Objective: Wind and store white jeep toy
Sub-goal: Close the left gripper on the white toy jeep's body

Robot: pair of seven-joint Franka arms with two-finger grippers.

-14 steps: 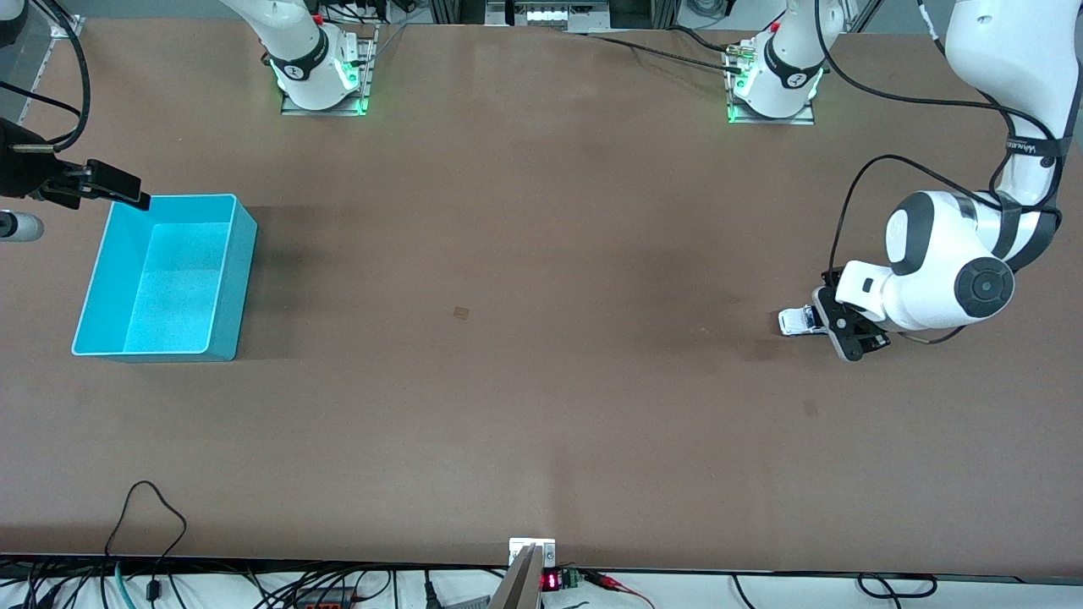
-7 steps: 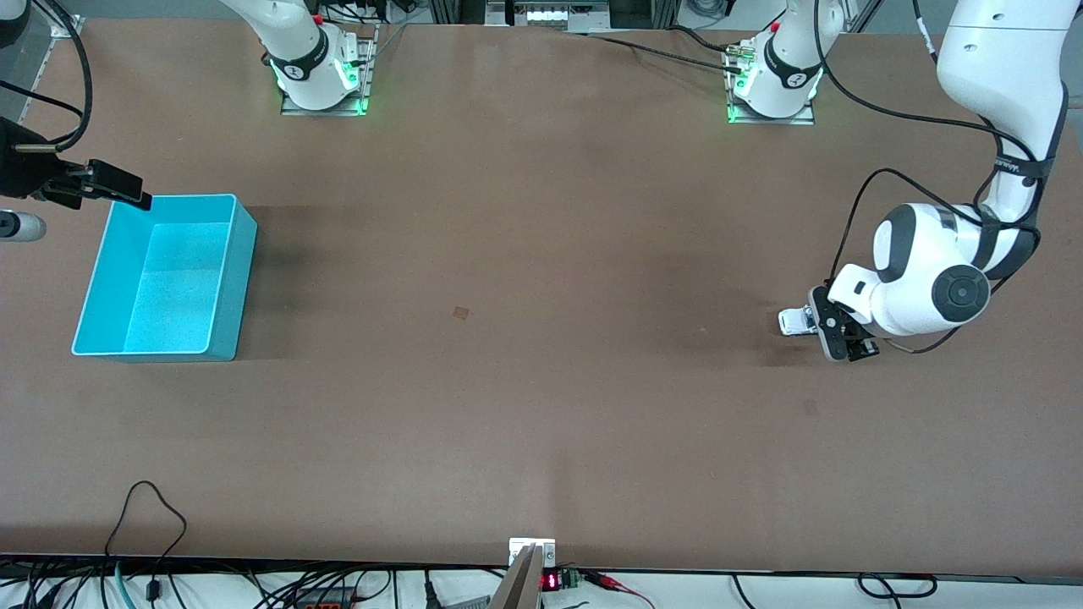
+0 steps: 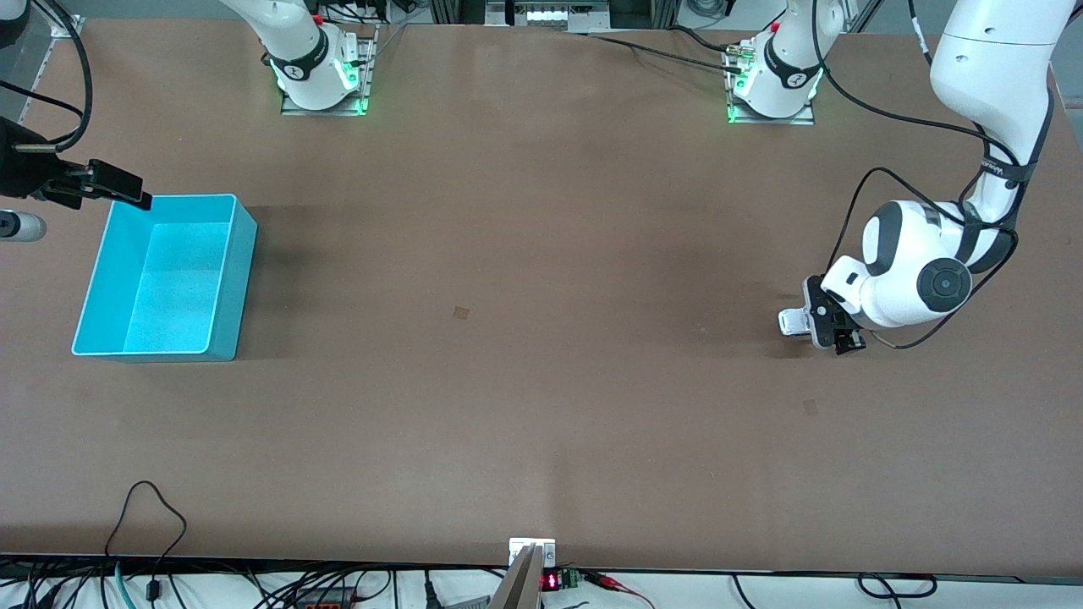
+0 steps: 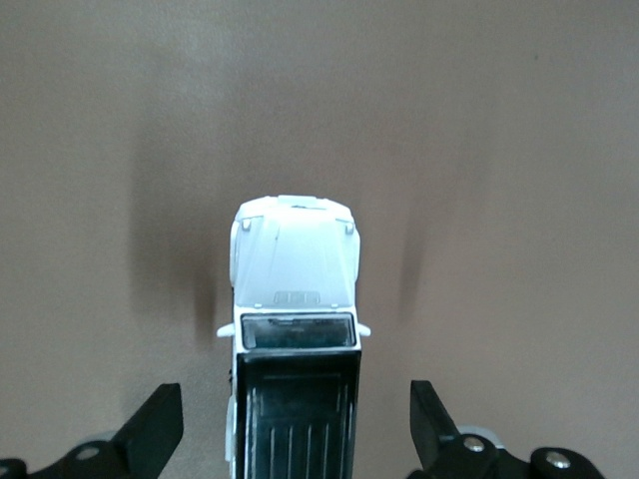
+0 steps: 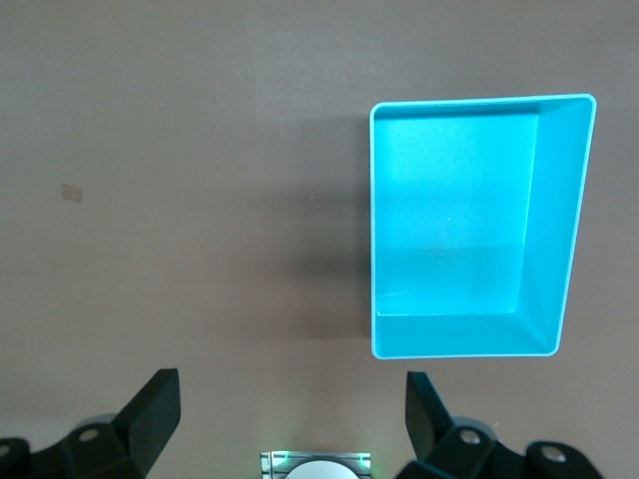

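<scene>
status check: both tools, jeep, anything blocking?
Left tool open, straddling white jeep toy, not gripping. Right tool open, waiting over the table by the turquoise bin. Jeep on table, bin empty. No obstruction seen.

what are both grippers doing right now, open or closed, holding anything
Left gripper: open, fingers either side of the white jeep toy, not gripping it.
Right gripper: open, empty, waiting above the turquoise bin.

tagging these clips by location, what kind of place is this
Most likely a robotics lab bench, not a home or shop. Two arm bases are bolted along a bare brown table, cables and electronics line its edge, and the only props are a white jeep toy and a turquoise bin.
</scene>
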